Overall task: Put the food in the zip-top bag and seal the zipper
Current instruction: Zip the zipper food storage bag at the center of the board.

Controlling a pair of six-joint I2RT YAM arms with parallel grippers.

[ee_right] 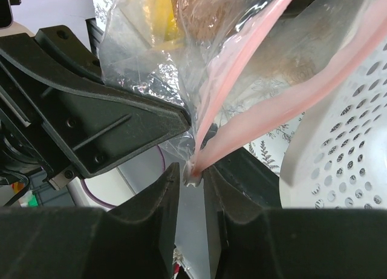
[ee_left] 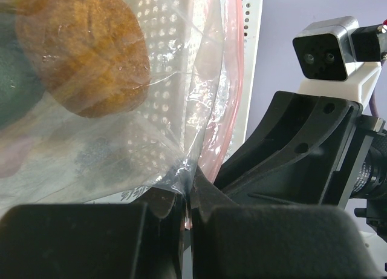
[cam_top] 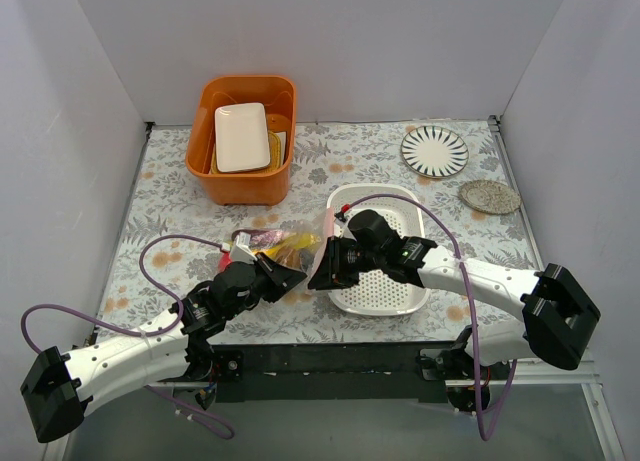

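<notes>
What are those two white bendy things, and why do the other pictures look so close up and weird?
Those are two robot arms bolted to a table, seen from a camera up above. Each arm ends in a black pincer, and a small camera on each wrist takes the close-up pictures. The left pincer and the right pincer meet in the middle, both pinching a clear zip-top bag. Inside it are toy foods, like a brown piece. In its own close-up, the right pincer grips the pink zipper strip. Also on the table: a white basket, an orange tub, and a striped plate.
</notes>
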